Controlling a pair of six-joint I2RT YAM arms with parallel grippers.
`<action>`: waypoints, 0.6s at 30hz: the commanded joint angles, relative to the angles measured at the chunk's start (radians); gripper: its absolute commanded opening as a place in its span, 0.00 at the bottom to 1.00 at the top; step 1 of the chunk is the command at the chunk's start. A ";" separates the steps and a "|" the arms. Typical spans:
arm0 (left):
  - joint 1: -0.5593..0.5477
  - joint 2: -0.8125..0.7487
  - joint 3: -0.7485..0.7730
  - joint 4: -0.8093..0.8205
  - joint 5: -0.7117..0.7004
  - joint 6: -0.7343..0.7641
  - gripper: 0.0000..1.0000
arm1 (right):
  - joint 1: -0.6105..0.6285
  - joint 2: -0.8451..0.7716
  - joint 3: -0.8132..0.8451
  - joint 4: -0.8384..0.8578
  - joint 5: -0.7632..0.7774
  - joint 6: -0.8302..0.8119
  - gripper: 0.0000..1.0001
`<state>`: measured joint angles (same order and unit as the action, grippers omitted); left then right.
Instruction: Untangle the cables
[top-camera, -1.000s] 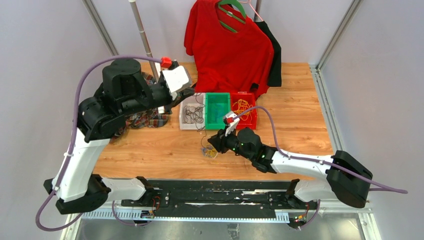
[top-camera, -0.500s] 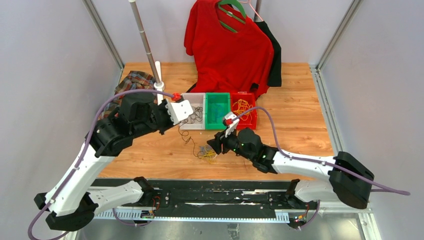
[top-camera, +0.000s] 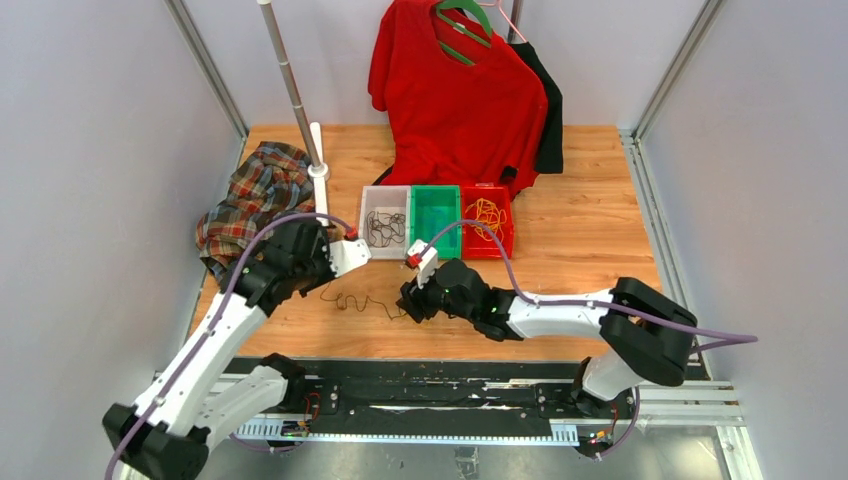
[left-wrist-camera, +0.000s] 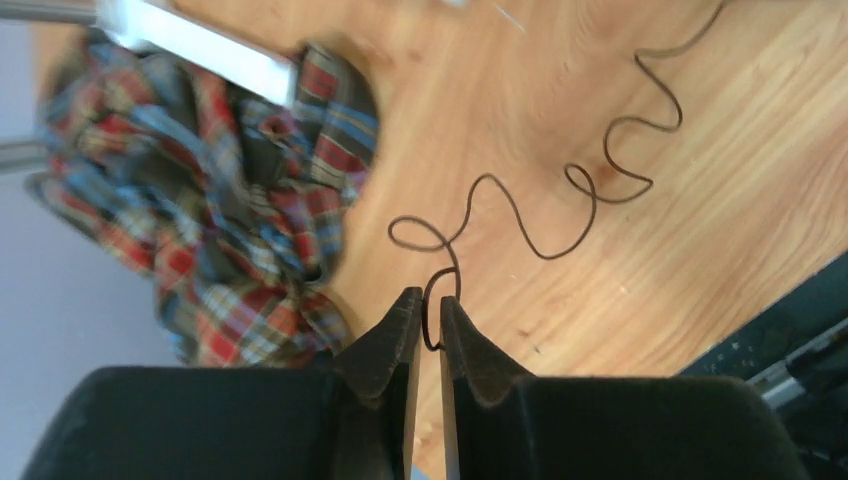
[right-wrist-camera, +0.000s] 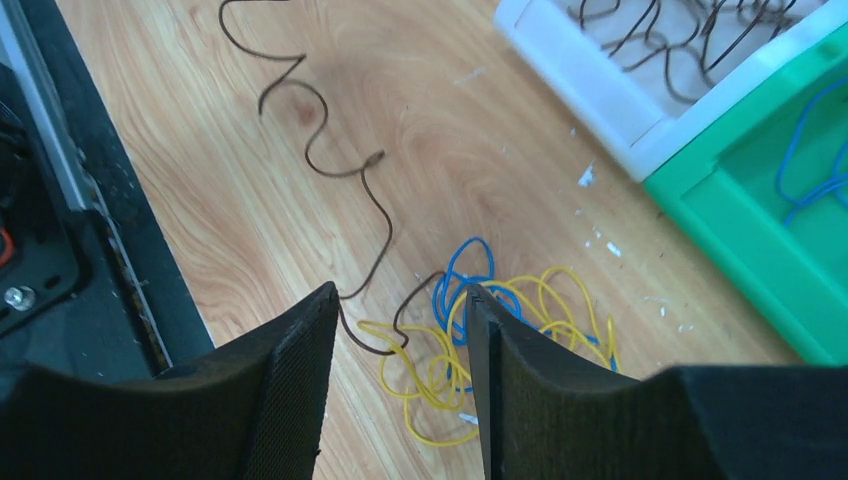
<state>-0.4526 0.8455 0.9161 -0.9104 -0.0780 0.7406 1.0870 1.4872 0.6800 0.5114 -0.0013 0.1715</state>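
Note:
My left gripper is shut on one end of a thin black curly cable well above the table. That cable stretches right across the wood to a small tangle of yellow cable and blue cable. My right gripper is open and hovers right over that tangle, with the black cable's other end between its fingers. In the top view the left gripper is left of the right gripper, which hides the tangle.
Three bins stand behind: a white bin with black cables, a green bin with a blue cable, and a red bin with yellow cables. A plaid shirt lies at the left by a pole. A red shirt hangs at the back.
My left arm came down from beside the bins to the near left, drawing the black cable out leftward. My right gripper shifted a little left over the tangle.

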 joint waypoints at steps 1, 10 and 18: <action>0.068 0.098 -0.059 -0.008 0.106 0.065 0.30 | 0.016 0.047 0.006 0.027 -0.006 -0.027 0.49; 0.058 0.161 0.019 -0.093 0.488 0.113 0.95 | 0.011 0.053 -0.045 0.022 0.112 -0.032 0.46; -0.019 0.429 0.079 -0.021 0.554 0.065 0.93 | 0.005 0.001 -0.090 0.047 0.149 0.011 0.45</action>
<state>-0.4538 1.1667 0.9688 -0.9840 0.3996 0.8253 1.0908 1.5433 0.6281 0.5201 0.0975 0.1589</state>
